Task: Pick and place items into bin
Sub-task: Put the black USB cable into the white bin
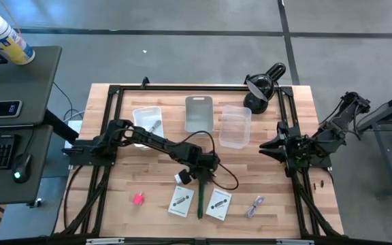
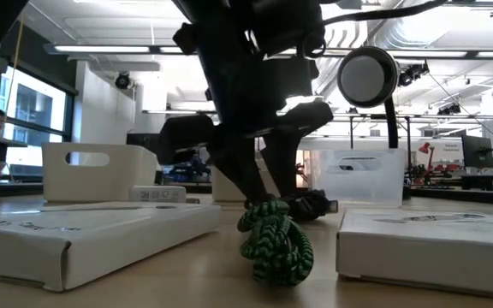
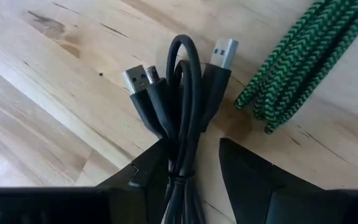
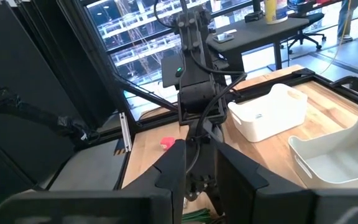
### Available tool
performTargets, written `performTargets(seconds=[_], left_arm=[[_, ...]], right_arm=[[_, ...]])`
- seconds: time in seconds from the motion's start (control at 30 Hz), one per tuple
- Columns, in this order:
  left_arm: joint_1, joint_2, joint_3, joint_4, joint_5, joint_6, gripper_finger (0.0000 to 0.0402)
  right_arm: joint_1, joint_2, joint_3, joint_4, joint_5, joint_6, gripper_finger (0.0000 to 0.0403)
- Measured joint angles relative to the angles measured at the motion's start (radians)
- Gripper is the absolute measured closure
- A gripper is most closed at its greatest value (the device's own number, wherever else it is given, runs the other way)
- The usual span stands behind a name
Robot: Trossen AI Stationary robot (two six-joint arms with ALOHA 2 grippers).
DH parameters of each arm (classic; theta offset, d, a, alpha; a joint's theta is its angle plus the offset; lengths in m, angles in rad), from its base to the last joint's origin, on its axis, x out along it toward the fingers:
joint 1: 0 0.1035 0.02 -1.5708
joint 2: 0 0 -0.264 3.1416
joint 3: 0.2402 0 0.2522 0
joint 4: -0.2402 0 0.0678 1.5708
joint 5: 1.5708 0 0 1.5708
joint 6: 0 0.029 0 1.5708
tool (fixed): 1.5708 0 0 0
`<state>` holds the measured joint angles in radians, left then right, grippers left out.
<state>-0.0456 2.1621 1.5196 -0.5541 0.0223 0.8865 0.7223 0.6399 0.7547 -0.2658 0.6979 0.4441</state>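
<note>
High view: left gripper (image 1: pixel 203 175) sits mid-table over the green cable (image 1: pixel 200 199), between two white cards (image 1: pixel 180 201), bins (image 1: pixel 199 113) well behind; left wrist view: jaws narrow, around the black cable (image 3: pixel 182 112) but not yet closed on it, probably for lifting; right gripper (image 1: pixel 272 148) parked, jaws unclear.

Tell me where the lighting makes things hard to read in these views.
Low view: bright ceiling lights behind turn the left arm into a dark silhouette; the green cord is well lit. Left wrist view: even light, with the black cable at the left gripper casting a soft shadow on the table.
</note>
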Motion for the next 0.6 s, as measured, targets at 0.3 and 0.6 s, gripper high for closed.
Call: performTargets(seconds=[0.3, 0.6], left_arm=[[0.008, 0.002, 0.000, 0.006, -0.008, -0.058, 0.0289], [0.019, 0.001, 0.002, 0.008, -0.010, -0.084, 0.0384]], right_arm=[[0.000, 0.000, 0.000, 0.000, 0.002, 0.004, 0.0329], [0.000, 0.001, 0.000, 0.000, 0.002, 0.004, 0.0329]])
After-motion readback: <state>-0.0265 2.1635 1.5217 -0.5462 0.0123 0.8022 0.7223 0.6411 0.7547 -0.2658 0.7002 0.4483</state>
